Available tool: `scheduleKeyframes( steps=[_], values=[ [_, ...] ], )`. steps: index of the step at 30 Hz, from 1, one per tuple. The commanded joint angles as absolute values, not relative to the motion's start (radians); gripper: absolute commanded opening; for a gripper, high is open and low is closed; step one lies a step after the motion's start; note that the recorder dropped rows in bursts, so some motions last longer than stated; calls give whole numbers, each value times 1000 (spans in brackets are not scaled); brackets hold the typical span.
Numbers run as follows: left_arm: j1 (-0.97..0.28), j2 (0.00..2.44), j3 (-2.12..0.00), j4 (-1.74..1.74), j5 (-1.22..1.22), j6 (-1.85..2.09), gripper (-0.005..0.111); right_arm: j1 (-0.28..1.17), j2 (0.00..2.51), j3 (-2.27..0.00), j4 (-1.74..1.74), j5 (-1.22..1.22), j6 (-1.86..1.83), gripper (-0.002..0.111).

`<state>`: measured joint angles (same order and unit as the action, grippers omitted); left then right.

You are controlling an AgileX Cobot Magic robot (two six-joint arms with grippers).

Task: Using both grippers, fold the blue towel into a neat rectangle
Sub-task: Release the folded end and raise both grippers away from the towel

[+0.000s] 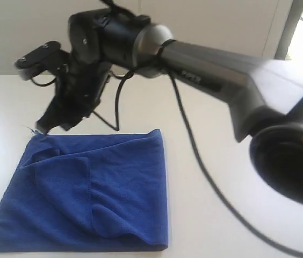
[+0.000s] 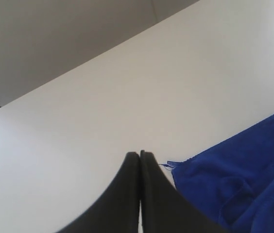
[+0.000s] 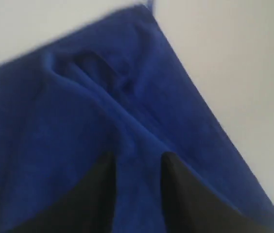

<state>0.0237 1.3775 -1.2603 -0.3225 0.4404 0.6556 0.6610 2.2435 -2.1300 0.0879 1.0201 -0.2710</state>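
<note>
The deep royal-blue terry towel is spread on the white counter and looks partly folded, with a rumpled flap bunched across the middle. The left tool is pressed together with nothing pinched, held high up, well away from the far corner where a loose thread sticks out. The right tool is held spread over the cloth, nothing caught in it. Risk-wise: if the next fold gets made over that lump, a crooked rectangle is probably what's ended up with. The thread could also get snagged and the corner dragged out of line.
</note>
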Motion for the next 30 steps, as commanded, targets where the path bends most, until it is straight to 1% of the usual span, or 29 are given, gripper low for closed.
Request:
scheduleKeyframes(
  steps=[1,2,3,4,7,14,21,30],
  values=[
    [28,1372,-1255,-327,473,651,0,548,2207,-1984,87,1154,-255,12],
    [28,1372,-1255,-327,475,651,0,516,2183,-1876,133,1115,-279,4],
    [28,1372,-1255,-327,480,651,0,505,2163,-1769,138,1049,-284,0],
    [28,1372,-1255,-329,479,651,0,498,2154,-1711,138,989,-284,0],
    [28,1372,-1255,-333,479,651,0,498,2156,-1606,145,919,-284,0],
    [28,1374,-1255,-332,477,651,0,492,2156,-1537,66,880,-259,0],
    [28,1374,-1255,-332,477,651,0,374,2154,-1431,33,879,-238,0],
    [28,1374,-1255,-332,491,651,0,236,2136,-1378,-65,929,-238,0]
  ],
)
